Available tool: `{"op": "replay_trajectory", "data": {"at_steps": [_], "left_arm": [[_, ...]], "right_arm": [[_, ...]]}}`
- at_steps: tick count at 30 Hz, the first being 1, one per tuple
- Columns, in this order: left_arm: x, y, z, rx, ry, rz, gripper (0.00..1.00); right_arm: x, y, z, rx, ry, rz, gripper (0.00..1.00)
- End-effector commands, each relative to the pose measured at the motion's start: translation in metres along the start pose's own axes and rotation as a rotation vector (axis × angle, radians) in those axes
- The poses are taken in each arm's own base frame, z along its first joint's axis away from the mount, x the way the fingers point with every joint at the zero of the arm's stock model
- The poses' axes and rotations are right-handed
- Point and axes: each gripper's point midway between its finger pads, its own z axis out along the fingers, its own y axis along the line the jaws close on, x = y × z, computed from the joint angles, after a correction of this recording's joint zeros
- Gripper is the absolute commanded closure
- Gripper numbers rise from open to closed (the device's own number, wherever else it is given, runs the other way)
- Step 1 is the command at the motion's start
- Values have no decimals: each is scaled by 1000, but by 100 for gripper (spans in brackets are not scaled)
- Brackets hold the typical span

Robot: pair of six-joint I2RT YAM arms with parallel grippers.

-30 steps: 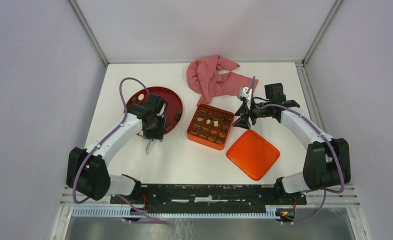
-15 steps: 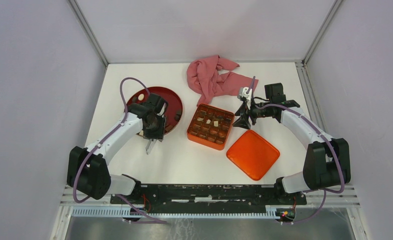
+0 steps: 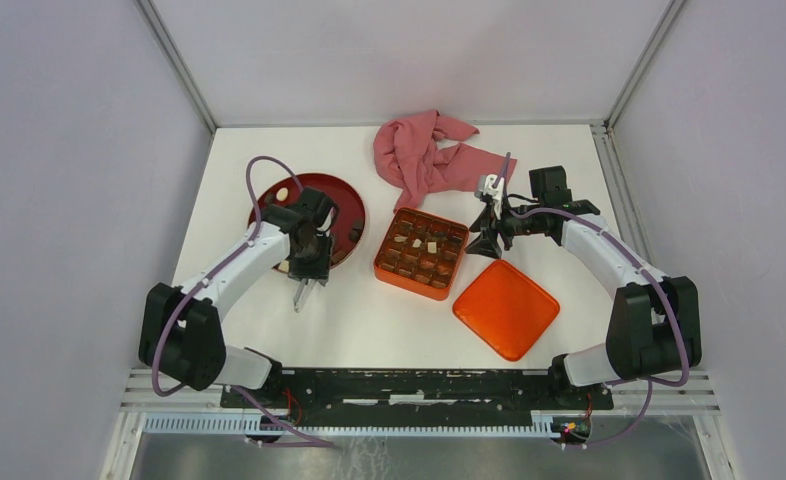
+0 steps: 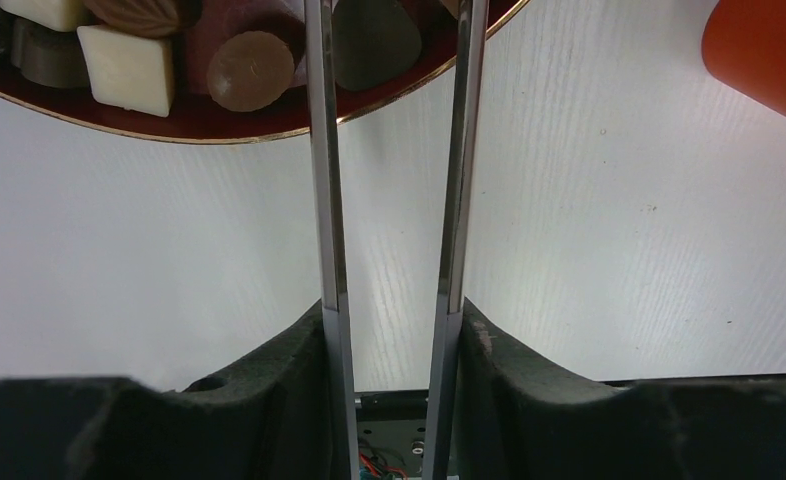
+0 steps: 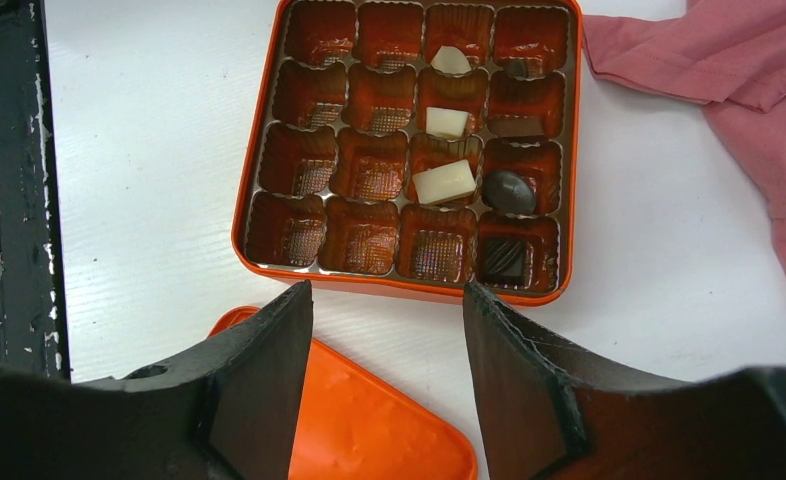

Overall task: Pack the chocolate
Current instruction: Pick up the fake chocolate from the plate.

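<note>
Well, your chocolate (image 4: 129,70) lies partly on the plate (image 4: 199,126), partly in the tin's (image 5: 253,150) cells. Your left pincer (image 3: 299,293) keeps its blades (image 4: 321,200) narrowly apart at the plate's edge, gripping nothing visible. Your right pincer (image 5: 386,295) gapes wide beside the tin.

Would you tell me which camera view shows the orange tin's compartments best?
The right wrist view: the orange tin lies beneath it, each compartment and the chocolates inside plainly seen. The top external view shows it small; the left wrist view catches only an orange corner, perhaps the tin.
</note>
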Motion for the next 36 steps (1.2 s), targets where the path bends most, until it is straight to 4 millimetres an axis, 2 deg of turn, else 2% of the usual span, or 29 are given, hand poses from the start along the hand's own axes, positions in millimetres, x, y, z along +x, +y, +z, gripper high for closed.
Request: {"op": "replay_trajectory", "data": {"at_steps": [1, 12, 18, 20, 23, 24, 30, 36], "left_arm": [[-9, -6, 2, 28, -18, -17, 53], [-15, -12, 3, 49, -18, -5, 57], [-18, -13, 4, 51, -23, 0, 62], [-20, -12, 3, 47, -27, 1, 72], [-24, -12, 1, 42, -42, 3, 96], [-27, -11, -2, 41, -55, 0, 98], [-40, -7, -16, 27, -130, -7, 98], [-43, -5, -19, 18, -150, -10, 98]], "right_arm": [[-19, -4, -3, -4, -41, -53, 37], [-18, -4, -3, -6, -40, -51, 37], [-18, -4, -3, -7, -39, -51, 37], [-18, -4, -3, -8, -38, -50, 37], [-19, -4, -3, -7, -39, -54, 37], [-19, -5, -3, -6, -40, -53, 37], [-19, -4, -3, -8, -40, -53, 37], [-19, -4, -3, -8, -40, -54, 37]]}}
